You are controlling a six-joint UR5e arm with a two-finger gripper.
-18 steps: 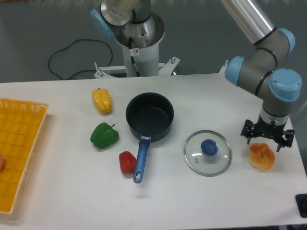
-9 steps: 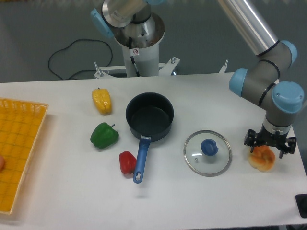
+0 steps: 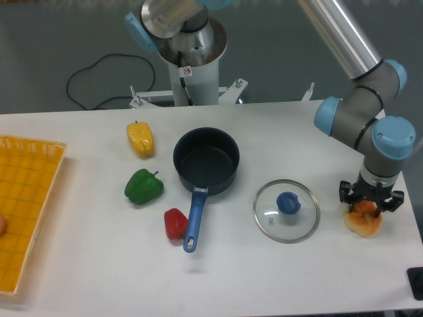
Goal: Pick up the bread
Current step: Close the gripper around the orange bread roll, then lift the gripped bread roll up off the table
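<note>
lowered since a second ago, the gripper (image 3: 366,202) narrowed its jaws around the bread (image 3: 363,220). the roll looked lumpy, orange-brown on top, with pale edges.

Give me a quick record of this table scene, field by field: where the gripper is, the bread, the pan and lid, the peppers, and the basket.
gripper: low over the bread at the table's right edge, jaws straddling its top; closure not clear
bread: on the table, right of the lid
pot: dark, open, blue handle toward the front
lid: glass, blue knob, flat on the table right of the pot
peppers: yellow, green, red, all left of the pot
basket: yellow, far left edge
</note>
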